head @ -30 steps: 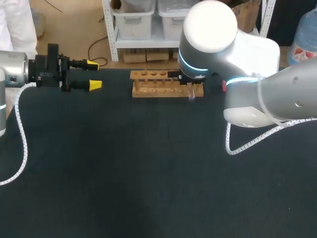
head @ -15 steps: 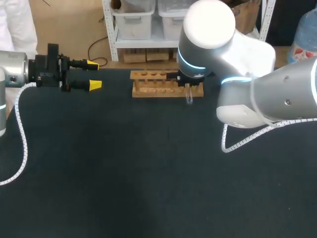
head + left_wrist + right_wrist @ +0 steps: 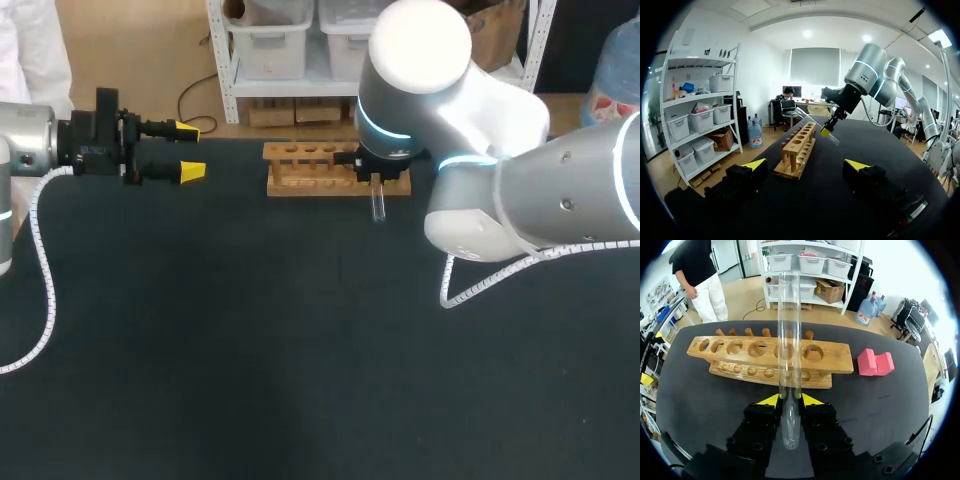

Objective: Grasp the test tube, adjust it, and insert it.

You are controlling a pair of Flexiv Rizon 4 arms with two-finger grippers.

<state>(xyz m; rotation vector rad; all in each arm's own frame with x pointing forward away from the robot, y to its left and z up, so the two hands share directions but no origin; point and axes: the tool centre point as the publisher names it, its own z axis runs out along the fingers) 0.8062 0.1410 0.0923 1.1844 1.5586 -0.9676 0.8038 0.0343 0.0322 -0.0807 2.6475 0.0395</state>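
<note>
Where the right arm reaches in over the far part of the table (image 3: 250, 350), the right gripper (image 3: 790, 399) is clamped on the clear test tube (image 3: 789, 340). Its yellow tips press the glass from two sides, and the tube is held tilted in the air just in front of the wooden rack (image 3: 765, 352), in none of its holes. The left gripper (image 3: 189, 150) hangs well apart from the rack on its left side, jaws wide with nothing between them, and a pink block (image 3: 875, 363) lies near one end of the rack.
</note>
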